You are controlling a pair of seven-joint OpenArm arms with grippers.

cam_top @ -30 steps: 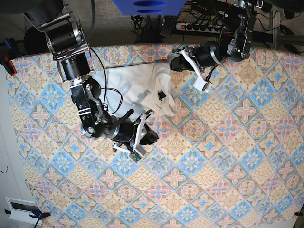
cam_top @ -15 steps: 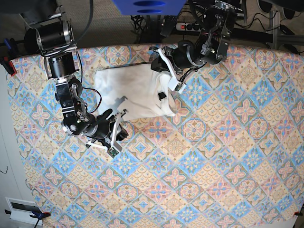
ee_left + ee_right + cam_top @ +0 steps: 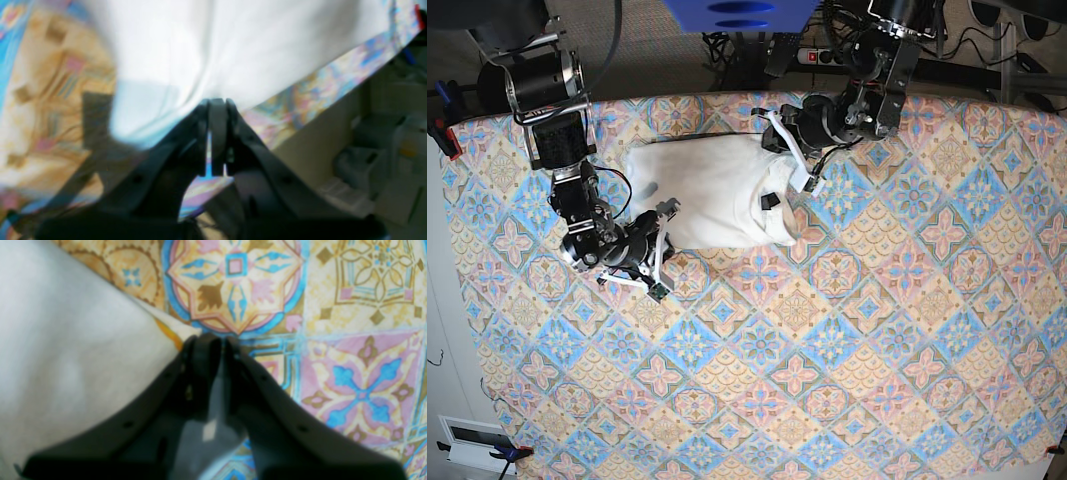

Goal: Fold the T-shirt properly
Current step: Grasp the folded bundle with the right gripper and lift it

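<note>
My left gripper (image 3: 217, 103) is clenched tight, its 2 jaws pressed together with nothing between them, and the white cloth of the T-shirt (image 3: 712, 195) lies beyond their tips. In the base view that gripper (image 3: 779, 150) sits over the shirt's upper right corner, near the far edge of the tabletop (image 3: 907, 330).

My right gripper (image 3: 213, 340) has its jaws nearly together, a thin gap between them, and the tips meet a pointed corner of the shirt (image 3: 66, 350) where an orange streak of print shows at the hem (the view is too soft for me to tell whether cloth is truly caught between them). From above, this gripper (image 3: 665, 222) lies at the shirt's lower left edge.

The T-shirt is a compact white bundle, plain side up, lying on the patterned cloth toward the far left part of the tabletop, between my 2 arms. A small dark tag (image 3: 769, 201) shows near its right side. Beyond the far edge, a power strip (image 3: 842, 56) and cables lie on the floor.
</note>
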